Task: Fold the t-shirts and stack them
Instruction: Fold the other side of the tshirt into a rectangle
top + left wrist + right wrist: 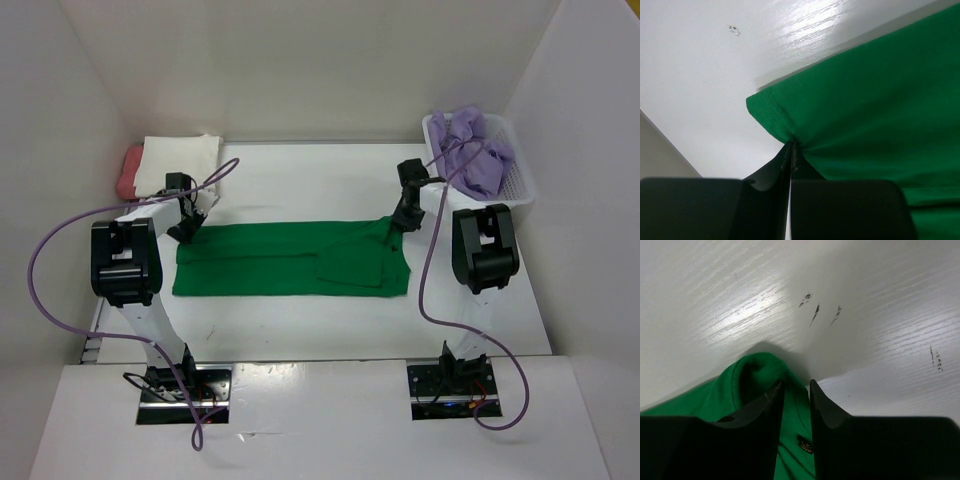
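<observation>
My table (330, 175) is white with faint wood grain, boxed in by plain white walls (300, 60) at back and both sides. Light glares off the top; a few dark scuffs (816, 313) on it.

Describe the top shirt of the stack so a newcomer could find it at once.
Go to the far left corner of the table, beyond the left arm. A folded white shirt lies there on a red shirt that peeks out at its left. The green shirt is spread mid-table and the purple shirt is bunched in the basket.
</observation>
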